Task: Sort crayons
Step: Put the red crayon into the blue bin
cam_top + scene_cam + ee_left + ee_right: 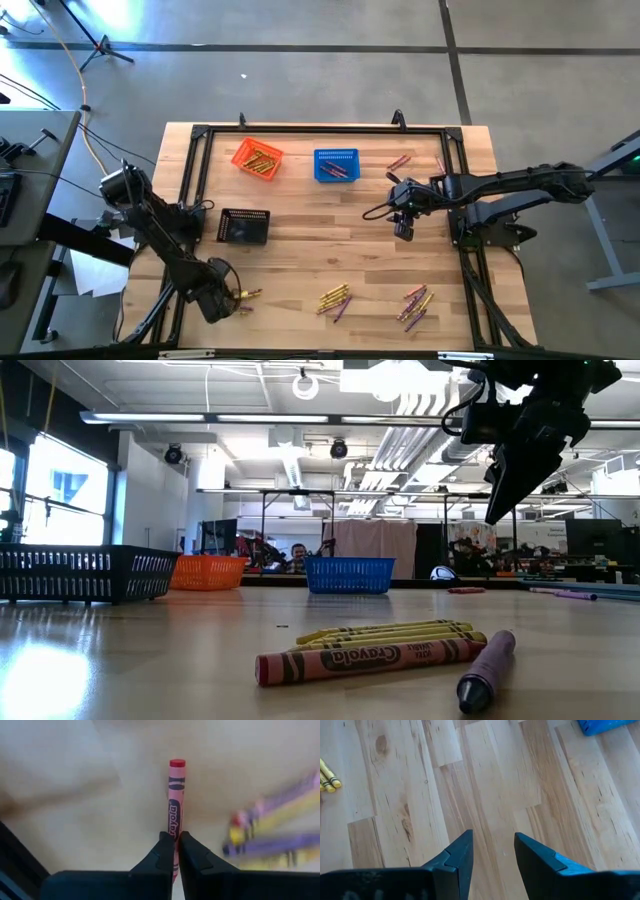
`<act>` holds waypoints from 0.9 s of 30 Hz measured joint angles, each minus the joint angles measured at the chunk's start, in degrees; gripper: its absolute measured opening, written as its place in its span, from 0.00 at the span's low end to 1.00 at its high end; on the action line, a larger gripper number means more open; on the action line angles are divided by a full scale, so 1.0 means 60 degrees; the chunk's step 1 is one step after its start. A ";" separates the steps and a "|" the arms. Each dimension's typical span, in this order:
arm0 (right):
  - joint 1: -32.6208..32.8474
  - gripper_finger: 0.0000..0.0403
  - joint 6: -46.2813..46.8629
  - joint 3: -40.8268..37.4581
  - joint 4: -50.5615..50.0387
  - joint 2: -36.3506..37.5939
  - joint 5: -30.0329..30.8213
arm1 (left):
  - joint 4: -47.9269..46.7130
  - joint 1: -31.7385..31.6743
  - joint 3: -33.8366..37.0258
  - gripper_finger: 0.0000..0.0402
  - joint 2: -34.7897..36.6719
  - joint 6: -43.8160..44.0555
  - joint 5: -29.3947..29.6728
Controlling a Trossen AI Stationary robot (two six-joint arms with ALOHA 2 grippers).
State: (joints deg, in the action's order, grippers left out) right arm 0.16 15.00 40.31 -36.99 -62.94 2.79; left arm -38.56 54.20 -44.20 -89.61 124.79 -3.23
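We find the crayons (pixel 335 299) to be short, thin paper-wrapped sticks in yellow, red and purple, lying in loose groups on the wooden table (pixel 330 250). One group sits near the front edge at the middle, a second group (pixel 416 305) lies to its right, and a few more (pixel 400 160) rest near the far right corner, just beside the blue basket (pixel 336 165).

The left gripper (pixel 175 845) is at the front left of the table, its fingers pinched tight on a red crayon (pixel 176 800) that points straight out ahead of them. More purple and yellow crayons (pixel 275 830) lie blurred beside it.

We read "Crayola" on the red crayon (pixel 370 658) lying nearest the low camera, with yellow crayons (pixel 390 632) touching it behind and a purple crayon (pixel 487 670) angled just beside it. The label on the held crayon is too blurred to read with certainty.

The right gripper (pixel 492 852) hangs above bare boards right of the table's centre, fingers partly open with nothing between them.

Three mesh baskets stand on the table: an orange basket (pixel 257 158) holding yellow crayons and the blue basket holding purple ones, both along the far side, and a black basket (pixel 245 227) nearer the left arm. A black frame (pixel 195 175) borders the work area.
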 joint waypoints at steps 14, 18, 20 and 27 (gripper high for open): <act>0.0000 0.32 -0.0349 0.0000 0.0147 0.0000 0.0004 | -0.0925 -0.1550 -0.0031 0.00 0.1720 -0.1726 0.3182; 0.0000 0.32 -0.0438 0.0000 0.0580 0.0000 0.0004 | -0.0760 -0.2658 -0.0034 0.00 0.2196 -0.3222 0.4437; 0.0000 0.32 -0.0551 0.0000 0.0827 0.0000 0.0004 | -0.0551 -0.3298 -0.0034 0.00 0.2419 -0.4217 0.4846; 0.0000 0.32 -0.1388 0.0000 0.2075 0.0000 0.0285 | 0.1242 -0.5629 -0.0035 0.00 0.2957 -0.8647 0.6003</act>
State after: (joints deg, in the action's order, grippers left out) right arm 0.16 6.67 40.32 -24.54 -62.94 4.50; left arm -31.11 20.43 -44.41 -71.87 72.91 32.78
